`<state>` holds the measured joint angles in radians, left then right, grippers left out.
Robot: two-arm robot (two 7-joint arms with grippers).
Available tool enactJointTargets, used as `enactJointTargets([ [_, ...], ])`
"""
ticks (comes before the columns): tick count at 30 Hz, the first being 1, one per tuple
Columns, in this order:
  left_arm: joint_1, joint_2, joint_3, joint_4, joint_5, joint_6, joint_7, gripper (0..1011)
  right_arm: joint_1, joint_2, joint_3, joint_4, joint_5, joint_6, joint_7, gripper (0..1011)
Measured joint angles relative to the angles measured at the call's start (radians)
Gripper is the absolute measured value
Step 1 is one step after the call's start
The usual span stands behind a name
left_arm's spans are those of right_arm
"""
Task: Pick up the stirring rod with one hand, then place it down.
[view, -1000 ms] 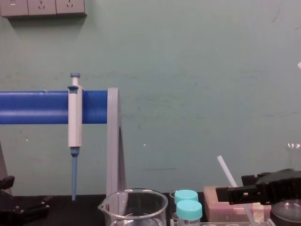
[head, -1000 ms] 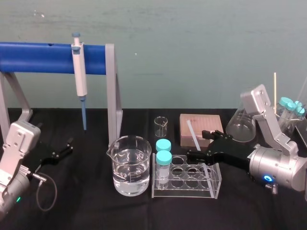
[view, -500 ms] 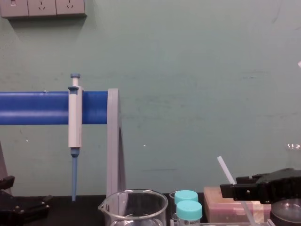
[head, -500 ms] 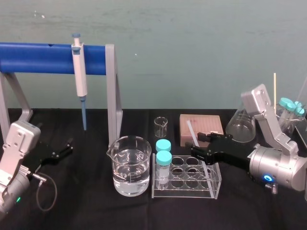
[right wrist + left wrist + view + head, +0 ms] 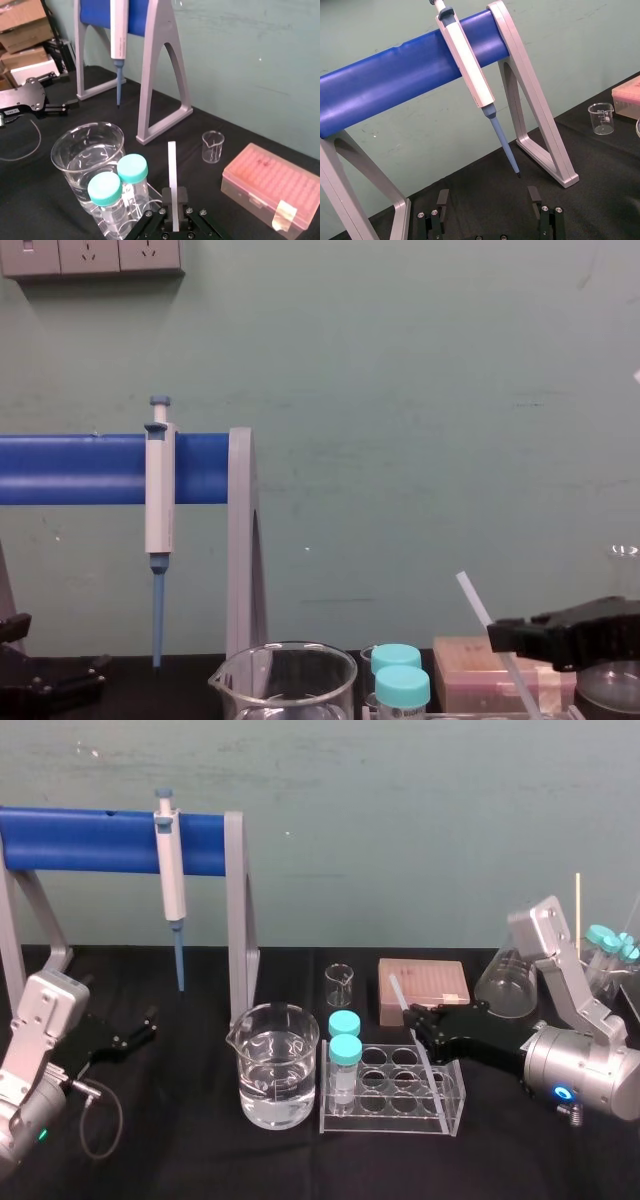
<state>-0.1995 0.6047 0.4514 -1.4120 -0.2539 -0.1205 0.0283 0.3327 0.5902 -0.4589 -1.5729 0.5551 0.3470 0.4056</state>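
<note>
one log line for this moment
right gripper: shut on stirring rod, rod tilted, near tube rack | left gripper: open, parked at left

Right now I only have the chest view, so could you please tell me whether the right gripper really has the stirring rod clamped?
Observer: Yes. In the right wrist view the right gripper is shut on the stirring rod, which sticks out past its fingers.
Operator: Thank you. What lies under the rod's lower end?
Observer: In the head view it slants down over the right part of the clear tube rack. I cannot tell whether it touches the rack.
Operator: And the other arm?
Observer: The left gripper is open and parked low at the left, in front of the blue stand.
</note>
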Motion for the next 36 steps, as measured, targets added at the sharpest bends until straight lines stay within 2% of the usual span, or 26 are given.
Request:
enactJointTargets([
  [4,0.0,0.0,0.0,0.0,0.0,0.0,0.0,1000,-0.019,-0.005,0.003,0.0,-0.027,-0.065,-0.002,45],
  [12,0.0,0.0,0.0,0.0,0.0,0.0,0.0,1000,-0.074,-0.02,0.016,-0.002,-0.125,-0.232,-0.041,45],
  [14,0.0,0.0,0.0,0.0,0.0,0.0,0.0,1000,-0.085,-0.025,0.022,-0.002,-0.134,-0.262,-0.046,45],
  [17,0.0,0.0,0.0,0.0,0.0,0.0,0.0,1000,-0.108,-0.036,0.038,0.006,-0.131,-0.331,-0.036,45],
  [18,0.0,0.0,0.0,0.0,0.0,0.0,0.0,1000,-0.12,-0.043,0.047,0.012,-0.125,-0.37,-0.024,45],
  [20,0.0,0.0,0.0,0.0,0.0,0.0,0.0,1000,-0.126,-0.046,0.051,0.014,-0.123,-0.39,-0.018,45],
  [22,0.0,0.0,0.0,0.0,0.0,0.0,0.0,1000,-0.145,-0.059,0.065,0.024,-0.116,-0.458,0.002,45],
  [25,0.0,0.0,0.0,0.0,0.0,0.0,0.0,1000,-0.16,-0.067,0.077,0.03,-0.115,-0.504,0.01,45],
  [27,0.0,0.0,0.0,0.0,0.0,0.0,0.0,1000,-0.176,-0.076,0.092,0.033,-0.122,-0.553,0.011,45],
  [36,0.0,0.0,0.0,0.0,0.0,0.0,0.0,1000,-0.205,-0.1,0.125,0.036,-0.129,-0.626,0.018,45],
])
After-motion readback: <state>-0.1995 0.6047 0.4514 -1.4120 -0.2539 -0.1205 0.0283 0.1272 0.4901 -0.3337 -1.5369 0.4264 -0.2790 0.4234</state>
